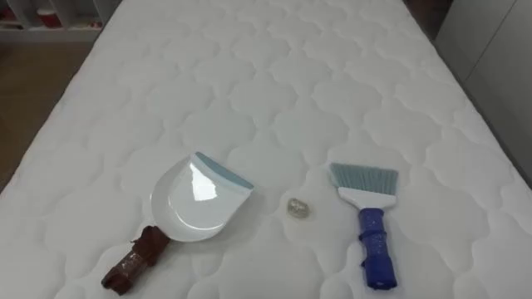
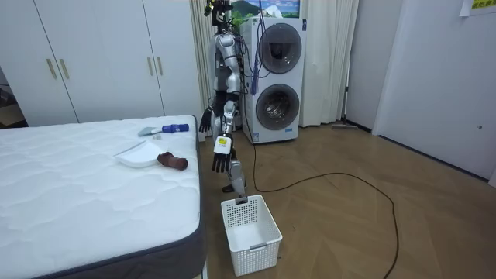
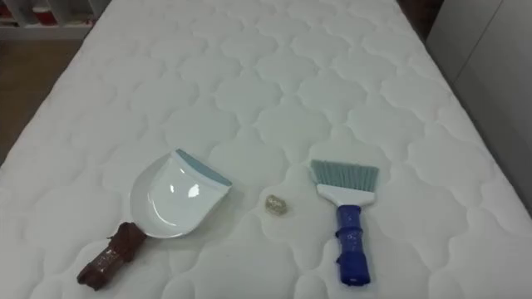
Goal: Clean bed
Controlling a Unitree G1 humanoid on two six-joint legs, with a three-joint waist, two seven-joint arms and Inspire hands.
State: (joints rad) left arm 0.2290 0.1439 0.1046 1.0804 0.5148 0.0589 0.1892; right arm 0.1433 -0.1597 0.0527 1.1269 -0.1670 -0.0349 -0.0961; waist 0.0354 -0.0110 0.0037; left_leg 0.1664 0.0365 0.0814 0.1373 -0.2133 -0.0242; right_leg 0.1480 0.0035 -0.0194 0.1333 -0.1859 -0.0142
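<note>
The left hand [image 2: 220, 157] and right hand [image 2: 205, 121] are hanging at the robot's sides, fingers relaxed and gripping nothing. It is standing at the end of the bed [image 1: 249, 75]. Sweeping is not yet begun, I judge. Next comes reaching down for one brush [image 1: 368, 216] and one dustpan [image 1: 195, 199], which are lying either side of one scrap [image 1: 298, 208]. One basket [image 2: 249, 225] is standing on the floor.

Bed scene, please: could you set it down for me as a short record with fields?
mattress: white, quilted
dustpan: white, brown handle, lying on the mattress toward the robot's left
brush: blue handle, bristles pointing away from the robot, toward its right
scrap: small, crumpled, between dustpan and brush, touching neither
left hand: hanging at the robot's side, open, holding nothing
right hand: likewise
basket: white, on the floor beside the bed
</note>
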